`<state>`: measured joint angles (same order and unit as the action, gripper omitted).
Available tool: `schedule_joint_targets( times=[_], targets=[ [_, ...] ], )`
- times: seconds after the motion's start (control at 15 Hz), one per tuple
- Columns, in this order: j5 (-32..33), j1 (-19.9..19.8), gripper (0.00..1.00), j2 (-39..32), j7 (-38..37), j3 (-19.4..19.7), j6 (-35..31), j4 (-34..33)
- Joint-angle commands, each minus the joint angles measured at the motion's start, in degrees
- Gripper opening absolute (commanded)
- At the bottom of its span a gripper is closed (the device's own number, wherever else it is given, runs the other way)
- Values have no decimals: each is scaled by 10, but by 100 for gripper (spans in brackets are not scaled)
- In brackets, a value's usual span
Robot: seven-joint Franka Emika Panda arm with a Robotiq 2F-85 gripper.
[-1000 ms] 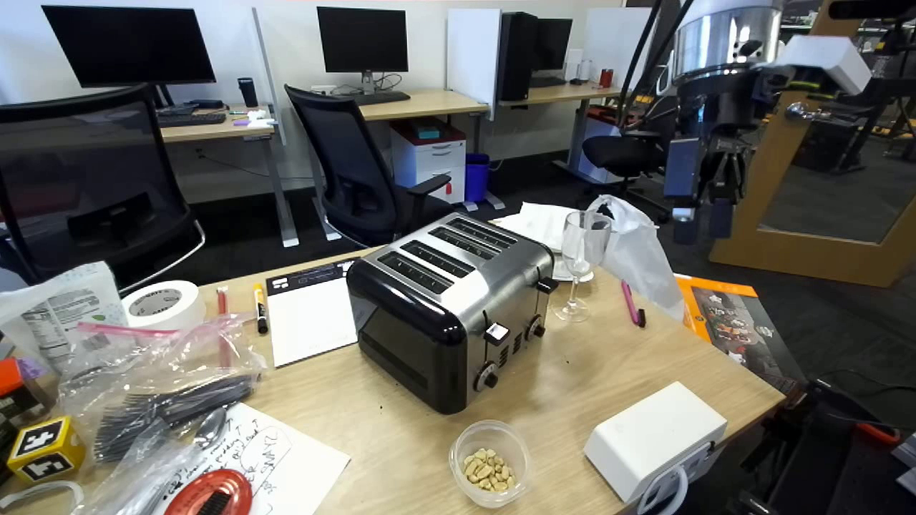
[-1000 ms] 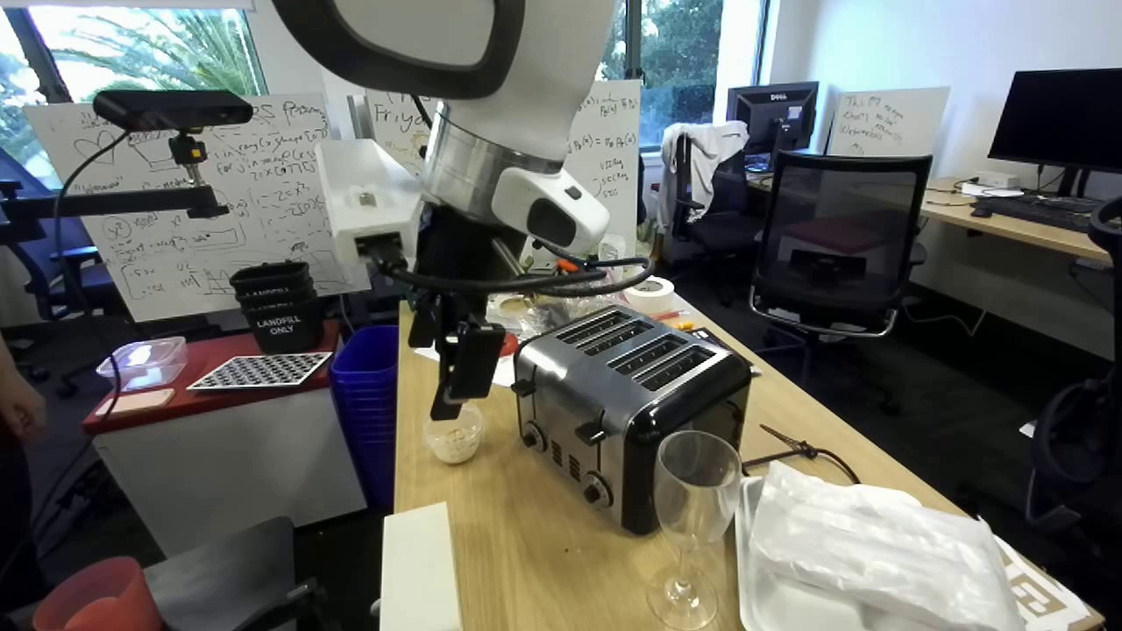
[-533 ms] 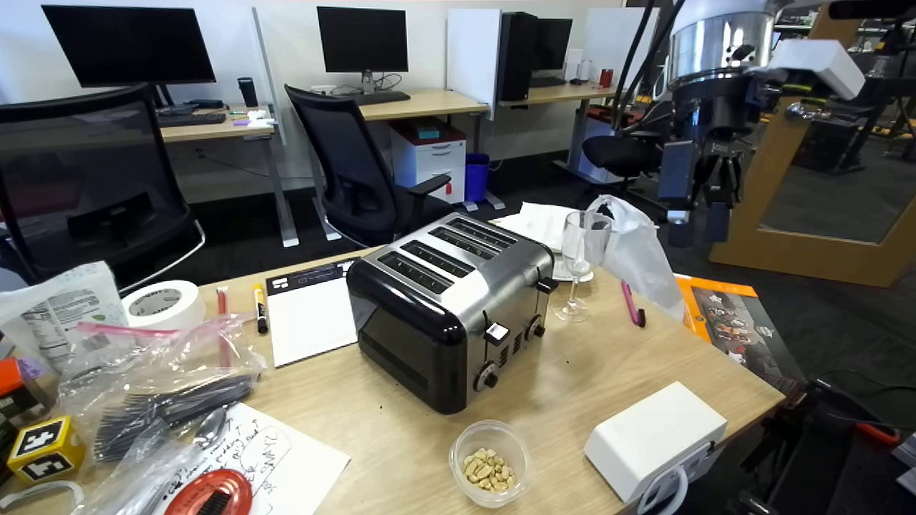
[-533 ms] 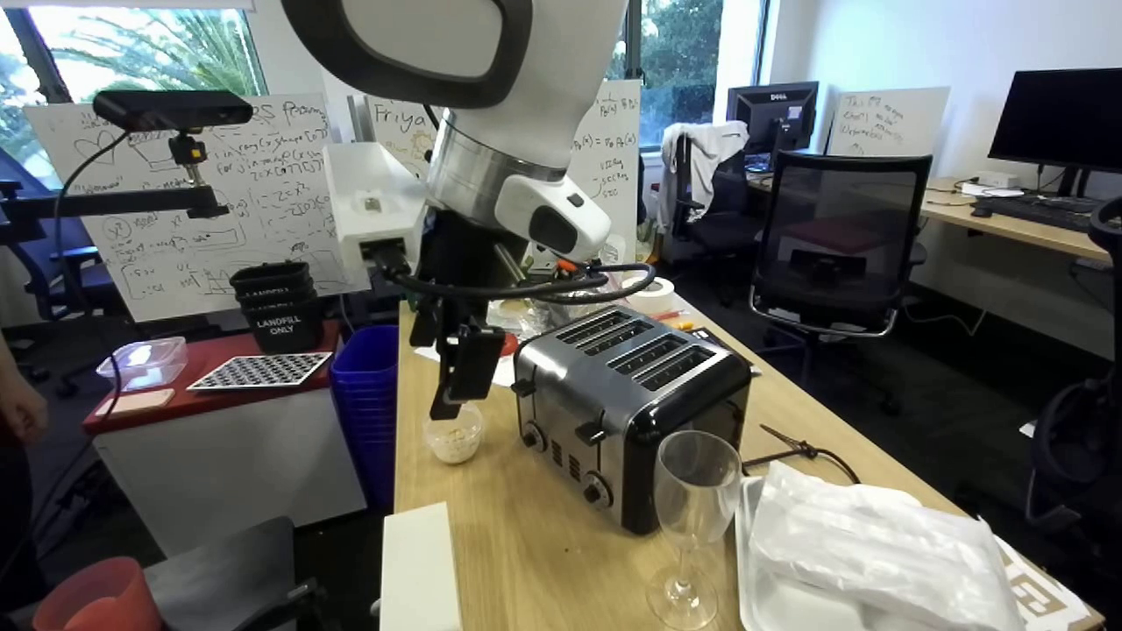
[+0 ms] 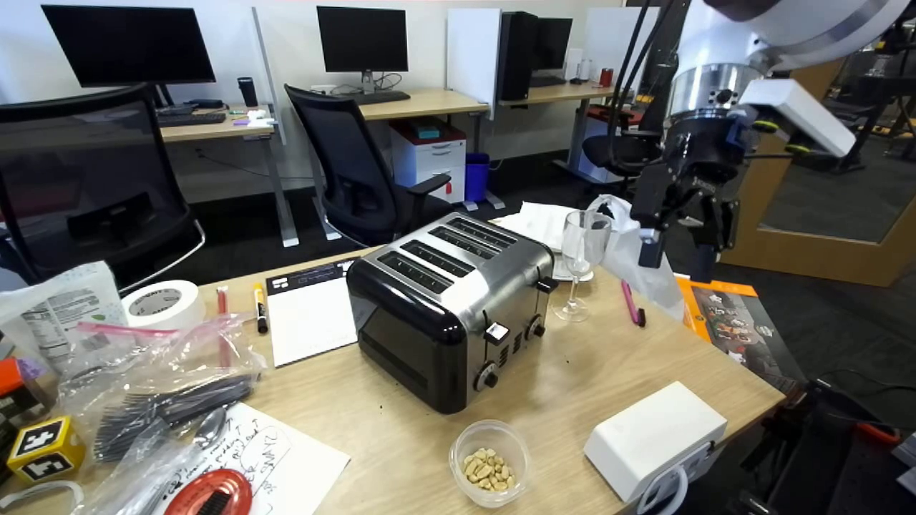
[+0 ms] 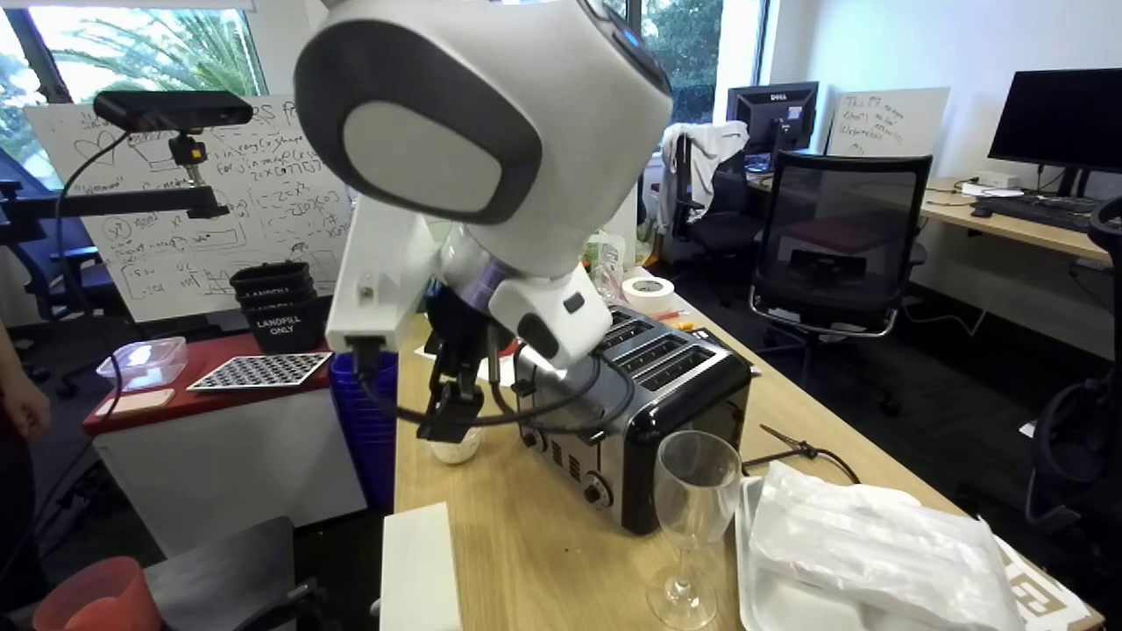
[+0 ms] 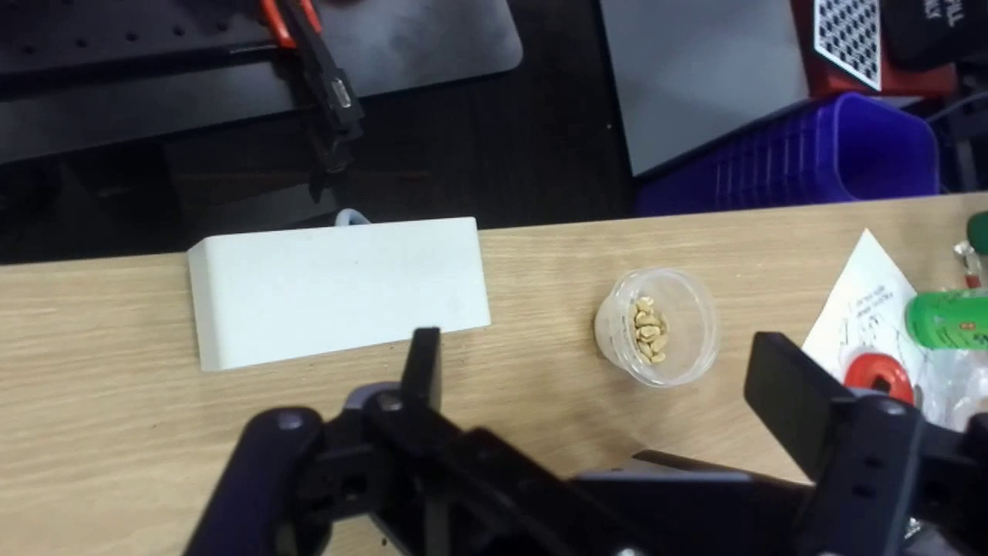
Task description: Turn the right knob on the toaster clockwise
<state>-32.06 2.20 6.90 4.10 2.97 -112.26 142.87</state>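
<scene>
In an exterior view the jaws hang with their halves spread and nothing held between them; below them and to their picture-left stands the four-slice toaster (image 5: 451, 307) on the bench (image 5: 572, 393), its right knob (image 5: 536, 329) well apart from the jaws, so no contact is made. In an exterior view the right knob (image 6: 597, 491) lies lower than the jaws and to their picture-right, with the left knob (image 6: 532, 437) nearer to them and a wine glass (image 6: 698, 499) farther off. The dial marks are too small to read, so the knob's setting proves nothing either way; I judge the clockwise turn undone and the work at the reaching stage. In the wrist view the jaws are wide apart, with a clear plastic tub (image 7: 691, 328) of nuts (image 7: 648, 332) past the gap and a white box (image 7: 343, 292) beyond the picture-left half; neither knob is in sight there. Done, as far as these pictures show, is only the placing of the jaws, empty, on the knobs' side of the toaster; left, it seems, are lowering them to the right knob, fitting them around it, twisting it clockwise and letting go.
</scene>
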Motion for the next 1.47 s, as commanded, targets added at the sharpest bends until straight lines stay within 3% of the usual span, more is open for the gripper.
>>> schedule_joint_targets(
  times=[0.0, 0.13, 0.2, 0.67, 1.4],
  targets=[
    [-94, -18, 100, -40, 6, 8, -26, 22],
    [-150, -26, 100, -56, 4, 11, -29, 37],
    [-106, -24, 100, -50, 1, 4, -23, 29],
    [-136, -29, 100, -58, 2, 6, -24, 33],
    [-398, -56, 100, -222, -7, 17, -31, 7]
  ],
)
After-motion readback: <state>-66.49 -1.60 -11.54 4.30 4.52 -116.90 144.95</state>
